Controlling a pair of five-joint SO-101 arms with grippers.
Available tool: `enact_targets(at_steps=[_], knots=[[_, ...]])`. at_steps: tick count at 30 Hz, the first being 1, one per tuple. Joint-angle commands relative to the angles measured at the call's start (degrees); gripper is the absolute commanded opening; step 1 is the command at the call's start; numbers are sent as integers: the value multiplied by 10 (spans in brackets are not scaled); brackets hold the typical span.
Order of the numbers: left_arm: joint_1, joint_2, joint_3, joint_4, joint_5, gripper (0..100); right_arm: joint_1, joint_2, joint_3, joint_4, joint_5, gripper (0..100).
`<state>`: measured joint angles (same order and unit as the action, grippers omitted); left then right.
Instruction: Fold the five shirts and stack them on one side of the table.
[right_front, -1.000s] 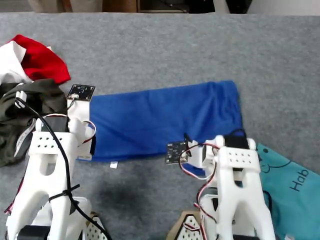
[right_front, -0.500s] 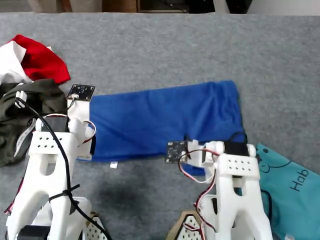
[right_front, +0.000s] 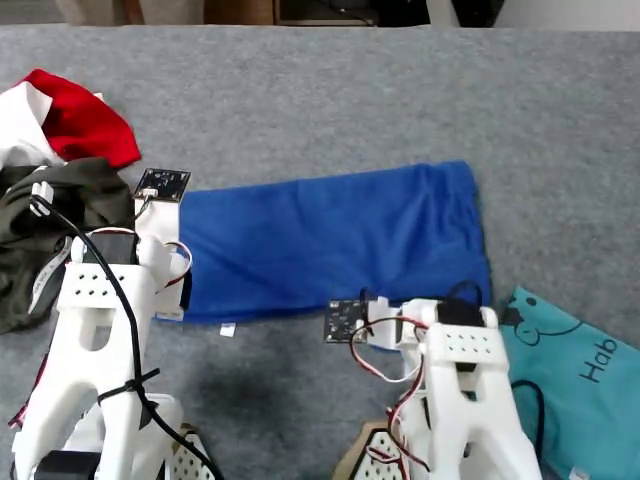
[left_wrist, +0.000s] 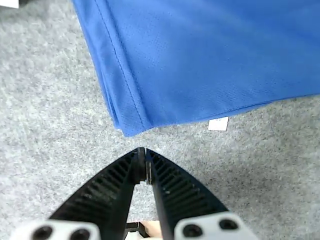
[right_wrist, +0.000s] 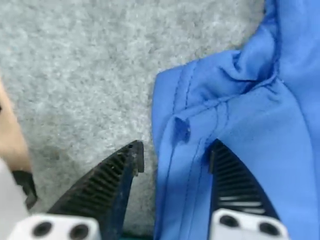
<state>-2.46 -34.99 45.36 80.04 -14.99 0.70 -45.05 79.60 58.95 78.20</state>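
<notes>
Left gripper, closed on nothing, sits at 8 o'clock of the shirt; right gripper, spread, straddles its 5 o'clock hem.

Grey, carpet-textured counter. Small white tag lies flat on it, near the left fingers, beyond their tips.

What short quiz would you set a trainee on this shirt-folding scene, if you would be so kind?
1. True or false: the left gripper is shut on the blue shirt.
2. Where does the teal shirt lie in the high view? A upper left; B lower right; C centre.
3. Fill in: the right gripper is ____, astride the blue shirt's edge.
Key: 1 false, it grips nothing; 2 B; 3 open.
</notes>
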Motion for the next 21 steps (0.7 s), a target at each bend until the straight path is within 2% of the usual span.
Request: enact_targets(at_steps=[1,4,16,21], knots=[[4,-10,-2,-5,-4,20,-4,0,11,-27,-5,227],[1,-14,-2,-4,-4,20,-3,-1,14,-43,-5,217],[-1,-14,-1,-4,-4,20,2,-3,11,-66,-4,14],[-1,-14,-1,-4,-4,20,3,-4,-22,-60,-5,5]])
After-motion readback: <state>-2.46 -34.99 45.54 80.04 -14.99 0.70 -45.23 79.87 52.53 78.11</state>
